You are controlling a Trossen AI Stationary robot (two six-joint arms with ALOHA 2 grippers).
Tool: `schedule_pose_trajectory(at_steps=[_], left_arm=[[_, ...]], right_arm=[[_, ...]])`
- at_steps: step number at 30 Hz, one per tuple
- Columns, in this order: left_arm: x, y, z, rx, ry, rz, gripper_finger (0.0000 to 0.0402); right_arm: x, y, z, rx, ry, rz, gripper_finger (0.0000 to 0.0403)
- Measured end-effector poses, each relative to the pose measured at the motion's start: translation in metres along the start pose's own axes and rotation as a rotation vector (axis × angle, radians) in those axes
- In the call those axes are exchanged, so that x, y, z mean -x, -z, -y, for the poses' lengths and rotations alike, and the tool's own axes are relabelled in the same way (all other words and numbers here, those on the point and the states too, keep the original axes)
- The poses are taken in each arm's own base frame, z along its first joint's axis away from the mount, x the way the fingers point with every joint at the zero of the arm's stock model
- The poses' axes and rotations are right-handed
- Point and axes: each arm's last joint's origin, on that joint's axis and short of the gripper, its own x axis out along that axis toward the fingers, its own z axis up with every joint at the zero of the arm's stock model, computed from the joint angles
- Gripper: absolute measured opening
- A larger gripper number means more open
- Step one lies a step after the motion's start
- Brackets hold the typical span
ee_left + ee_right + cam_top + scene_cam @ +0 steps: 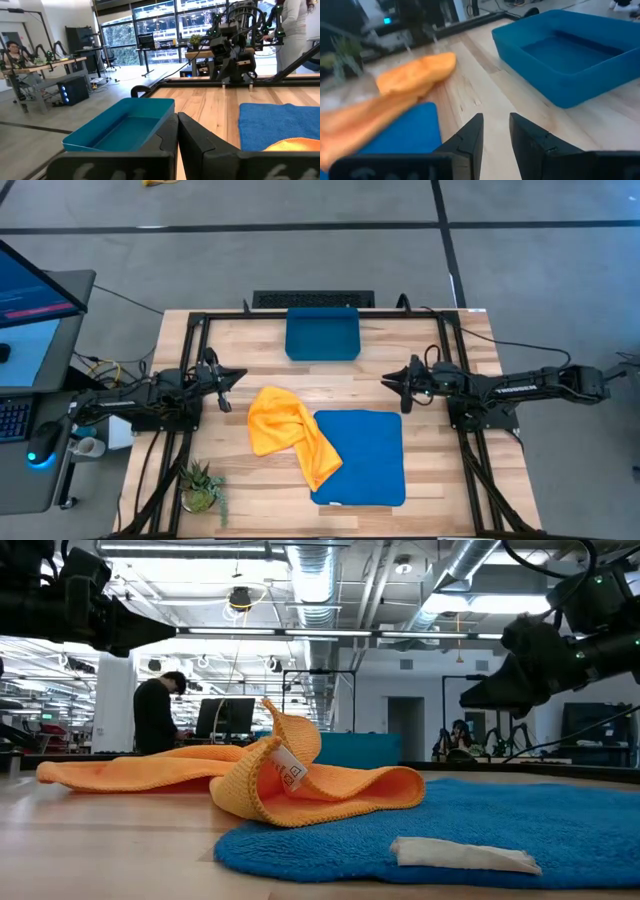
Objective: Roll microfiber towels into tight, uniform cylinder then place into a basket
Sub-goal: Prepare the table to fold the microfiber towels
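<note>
The blue towel [362, 458] lies spread flat on the table's near middle, a white tag [465, 855] at its near edge. The yellow-orange towel [285, 430] lies crumpled to its left, one end draped over the blue towel's left part [330, 795]. The dark blue basket [322, 333] stands at the far middle. My left gripper [235, 375] hovers shut, left of the towels [177, 116]. My right gripper [388, 378] hovers to the right, above the table, slightly open with nothing between its fingers [496, 117].
A black keyboard-like bar [313, 299] lies beyond the basket. A small potted plant [203, 485] stands at the near left corner. Black frame rails [195, 360] run along the table's sides. A monitor [35, 295] stands off the left. A person [155, 715] stands in the room behind.
</note>
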Motion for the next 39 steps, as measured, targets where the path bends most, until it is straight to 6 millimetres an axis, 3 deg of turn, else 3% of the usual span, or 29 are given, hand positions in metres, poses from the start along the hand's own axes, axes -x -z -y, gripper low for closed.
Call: schedule_pose_trajectory(at_steps=[5,7,15,23,28,33,39], left_arm=[[0.0,0.0,0.0,0.0,0.0,0.0,0.0],[0.0,0.0,0.0,0.0,0.0,0.0,0.0],[0.0,0.0,0.0,0.0,0.0,0.0,0.0],[0.0,0.0,0.0,0.0,0.0,0.0,0.0],[0.0,0.0,0.0,0.0,0.0,0.0,0.0],[0.0,0.0,0.0,0.0,0.0,0.0,0.0],[0.0,0.0,0.0,-0.001,0.0,-0.003,0.0]], right_arm=[[0.001,-0.01,-0.006,-0.219,-0.058,0.102,0.0116],[0.002,-0.016,-0.008,-0.231,-0.087,0.159,0.0116],[0.01,-0.052,-0.028,-0.056,-0.226,0.457,0.0116],[0.001,-0.11,-0.082,0.194,-0.37,0.591,0.0116],[-0.022,-0.13,-0.116,0.322,-0.411,0.515,0.0116],[-0.048,-0.142,-0.131,0.349,-0.328,0.321,0.0116],[-0.075,-0.128,-0.133,0.225,-0.148,-0.044,0.0116]])
